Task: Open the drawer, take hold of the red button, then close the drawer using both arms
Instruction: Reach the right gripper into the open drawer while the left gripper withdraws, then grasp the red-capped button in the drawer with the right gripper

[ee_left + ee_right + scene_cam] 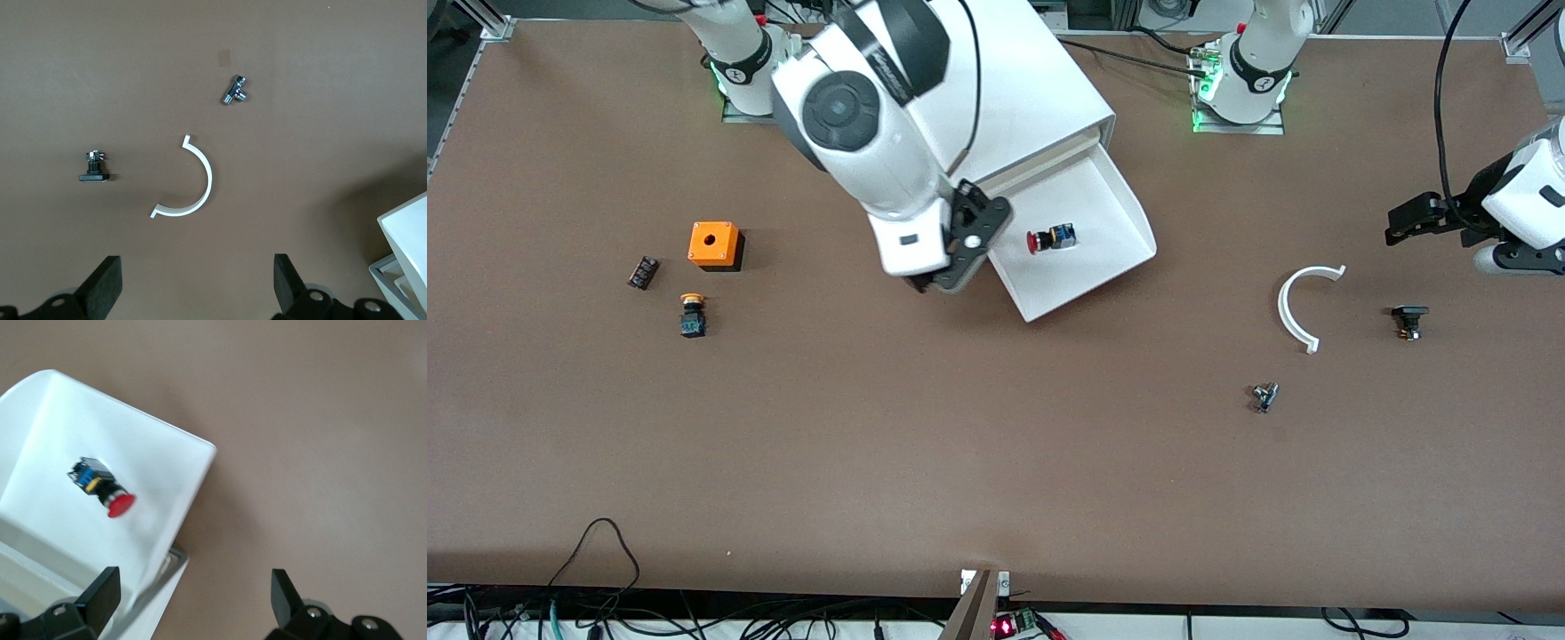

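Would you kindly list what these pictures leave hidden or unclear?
- Front view: the right arm covers much of the cabinet, hiding part of its top.
- Front view: the frame edge cuts off the left arm.
- Right wrist view: the frame edge crops the drawer holding the button.
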Motion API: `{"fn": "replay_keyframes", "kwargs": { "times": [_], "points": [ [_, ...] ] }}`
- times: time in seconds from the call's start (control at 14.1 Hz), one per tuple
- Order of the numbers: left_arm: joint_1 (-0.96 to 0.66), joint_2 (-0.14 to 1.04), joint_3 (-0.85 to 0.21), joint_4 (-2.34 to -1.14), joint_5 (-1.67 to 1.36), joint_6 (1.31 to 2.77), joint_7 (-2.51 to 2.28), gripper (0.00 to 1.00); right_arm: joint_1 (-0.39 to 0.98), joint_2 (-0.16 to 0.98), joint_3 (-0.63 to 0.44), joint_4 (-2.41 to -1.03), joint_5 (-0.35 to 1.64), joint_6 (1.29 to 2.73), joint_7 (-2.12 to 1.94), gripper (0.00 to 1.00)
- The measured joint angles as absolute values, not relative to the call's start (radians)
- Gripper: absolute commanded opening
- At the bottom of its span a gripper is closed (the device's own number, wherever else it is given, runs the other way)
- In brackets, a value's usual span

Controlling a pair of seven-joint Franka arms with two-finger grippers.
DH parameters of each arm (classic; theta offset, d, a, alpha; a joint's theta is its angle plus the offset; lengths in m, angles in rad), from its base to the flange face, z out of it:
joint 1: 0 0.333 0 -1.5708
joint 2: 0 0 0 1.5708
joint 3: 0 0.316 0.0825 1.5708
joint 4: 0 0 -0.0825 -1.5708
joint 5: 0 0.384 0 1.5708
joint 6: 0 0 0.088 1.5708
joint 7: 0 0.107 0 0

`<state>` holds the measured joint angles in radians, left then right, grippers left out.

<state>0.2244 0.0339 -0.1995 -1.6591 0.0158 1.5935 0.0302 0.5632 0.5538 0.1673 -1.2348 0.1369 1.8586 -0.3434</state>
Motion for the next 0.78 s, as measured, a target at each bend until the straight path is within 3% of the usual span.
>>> {"fn": "replay_keyframes", "kwargs": {
  "times": [0.21, 0.78],
  "points": [
    [0.225, 0.033, -0.199, -1.656, 0.016, 1.584, 0.03, 1.0, 0.58, 0.638, 0.203, -1.164, 0.137, 1.864, -0.531, 1.0],
    [0.225, 0.027, -0.199, -1.654, 0.016, 1.583, 0.03, 1.0, 0.741, 0.706, 0.172, -1.147, 0.114, 1.92, -0.631, 1.0]
  ]
}}
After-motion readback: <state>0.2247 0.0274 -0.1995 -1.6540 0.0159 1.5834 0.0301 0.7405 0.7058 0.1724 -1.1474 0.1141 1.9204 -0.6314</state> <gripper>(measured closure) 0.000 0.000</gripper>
